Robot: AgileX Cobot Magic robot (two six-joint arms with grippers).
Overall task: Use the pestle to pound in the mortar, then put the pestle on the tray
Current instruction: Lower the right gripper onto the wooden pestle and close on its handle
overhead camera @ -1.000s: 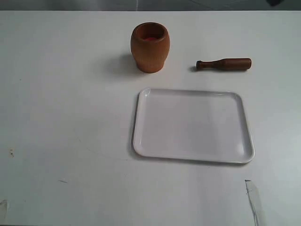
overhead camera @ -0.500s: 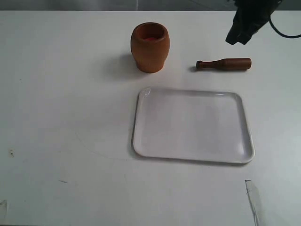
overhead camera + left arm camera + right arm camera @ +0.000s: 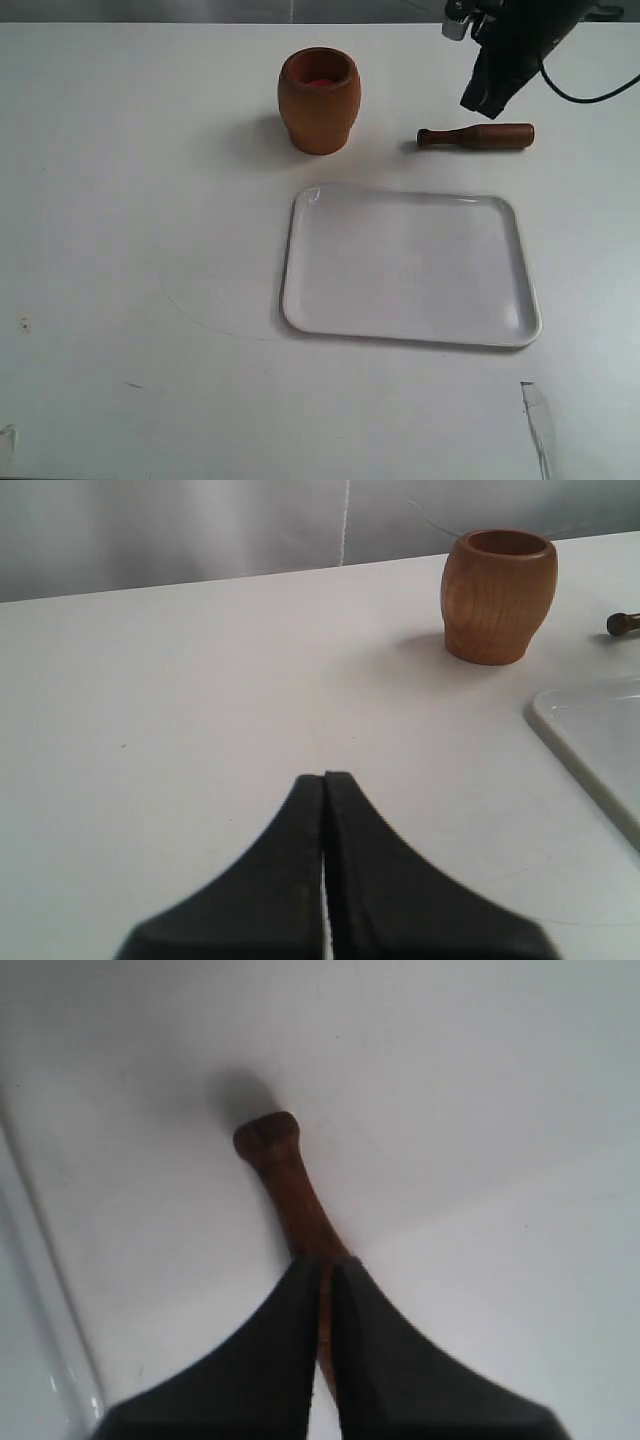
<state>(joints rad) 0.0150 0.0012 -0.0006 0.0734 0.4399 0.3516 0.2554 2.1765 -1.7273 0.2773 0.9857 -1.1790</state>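
Note:
The light-brown mortar [image 3: 319,100] stands upright at the back of the table, reddish inside; the left wrist view also shows the mortar [image 3: 498,598]. To its right the dark pestle [image 3: 478,136] lies flat, knob pointing toward the mortar. The white tray [image 3: 410,265] lies in front of both, with nothing on it. My right gripper [image 3: 479,104] hangs just above the pestle, fingers shut together and holding nothing. In the right wrist view the pestle [image 3: 285,1180] runs out from behind the right gripper [image 3: 325,1265]. My left gripper [image 3: 325,777] is shut over bare table, far from the mortar.
The right arm's black cable [image 3: 590,88] loops over the table's back right. A strip of clear tape [image 3: 536,420] sits near the front right edge. The tray's corner [image 3: 590,730] shows in the left wrist view. The table's far edge runs just behind the mortar.
The right arm came into view from the back right and has dropped leftward toward the pestle. Mortar, pestle and tray have not moved.

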